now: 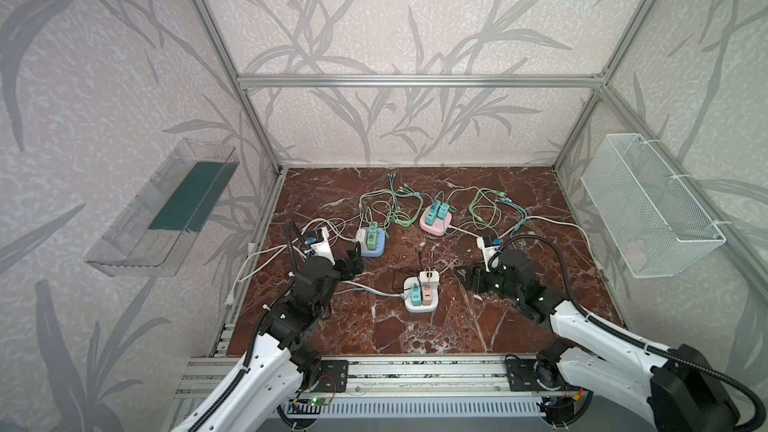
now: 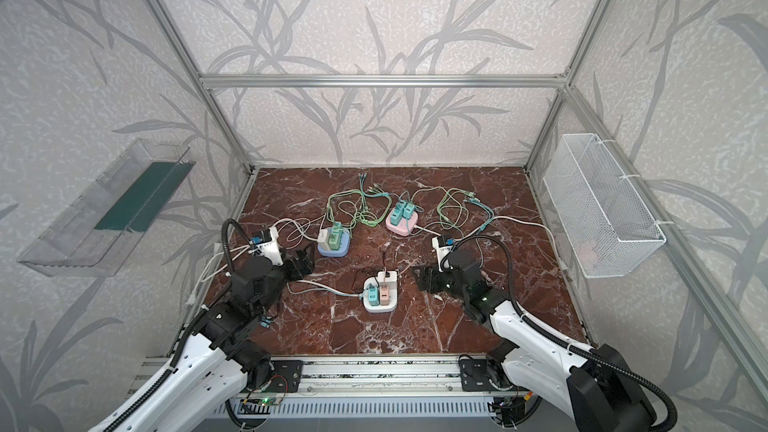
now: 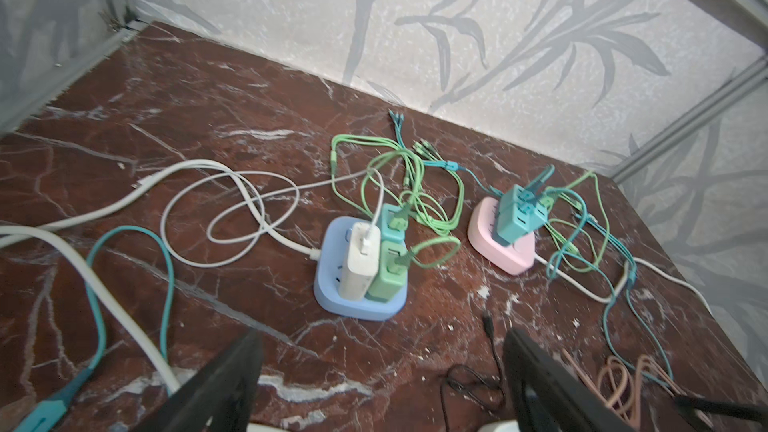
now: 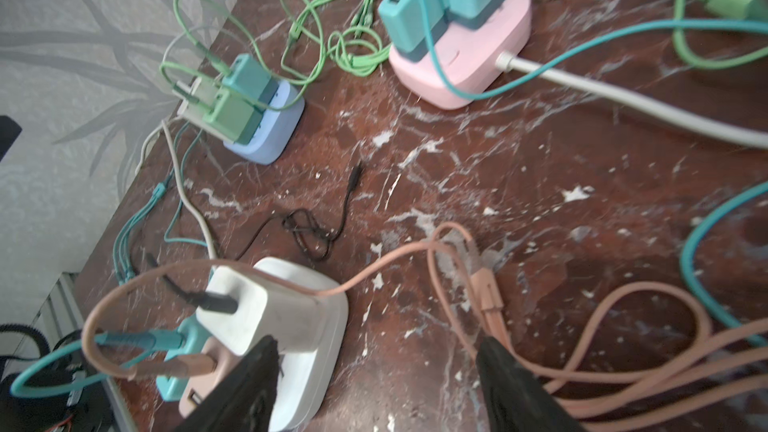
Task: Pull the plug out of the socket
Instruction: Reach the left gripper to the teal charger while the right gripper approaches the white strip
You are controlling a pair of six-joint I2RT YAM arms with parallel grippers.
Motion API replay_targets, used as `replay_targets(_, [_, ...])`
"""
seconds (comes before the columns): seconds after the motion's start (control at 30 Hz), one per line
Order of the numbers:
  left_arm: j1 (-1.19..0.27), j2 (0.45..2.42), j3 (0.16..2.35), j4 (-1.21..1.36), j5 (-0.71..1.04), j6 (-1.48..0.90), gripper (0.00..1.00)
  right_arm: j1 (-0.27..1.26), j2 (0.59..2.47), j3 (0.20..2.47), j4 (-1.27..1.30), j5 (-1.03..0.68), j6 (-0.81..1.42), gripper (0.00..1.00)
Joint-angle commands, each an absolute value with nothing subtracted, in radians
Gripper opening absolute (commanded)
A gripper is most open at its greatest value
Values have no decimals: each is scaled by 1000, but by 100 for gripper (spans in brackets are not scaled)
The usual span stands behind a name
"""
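Note:
Three sockets lie on the red marble floor. The white socket (image 1: pixel 419 305) in the middle front carries a white plug (image 4: pixel 249 309), a teal plug (image 1: pixel 414 293) and a pink plug (image 1: pixel 428 292). The blue socket (image 3: pixel 357 301) holds a white, a teal and a green plug. On the pink socket (image 3: pixel 505 249) stand teal plugs. My left gripper (image 3: pixel 382 367) is open high above the floor, well short of the blue socket, with nothing between its fingers. My right gripper (image 4: pixel 378 367) is open to the right of the white socket, one finger (image 4: pixel 249 380) beside that socket's edge.
Green, teal, white, black and pink cables (image 4: pixel 602 326) lie tangled over the floor around the sockets. A clear bin (image 1: pixel 166 209) hangs on the left wall and a white wire basket (image 1: pixel 648 209) on the right wall. An aluminium rail (image 1: pixel 415 371) runs along the front edge.

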State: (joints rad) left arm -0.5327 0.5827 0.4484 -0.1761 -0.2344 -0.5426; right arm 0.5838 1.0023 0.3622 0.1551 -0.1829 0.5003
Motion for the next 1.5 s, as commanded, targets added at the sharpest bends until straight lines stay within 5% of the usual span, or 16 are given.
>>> replay_targets(0.0, [-637,576,471,-276,-278,-639,90,634,1026,350,165,-136,565,70])
replay_targets(0.33, [-957,695,539,-298,-424,-689,90,717,1128,328,233,-168,629,64])
replay_targets(0.63, [-1096,768,574,-214,-312,-669,89,736,1194,315,300,-179,662,63])
replay_targets(1.07, [-1328,929,632,-266,-397,-871,68,750,1264,312,355,-190,667,63])
replay_targets(1.47, [-1342,1128,688,-359,-420,-1073,51,750,1264,316,324,-166,648,64])
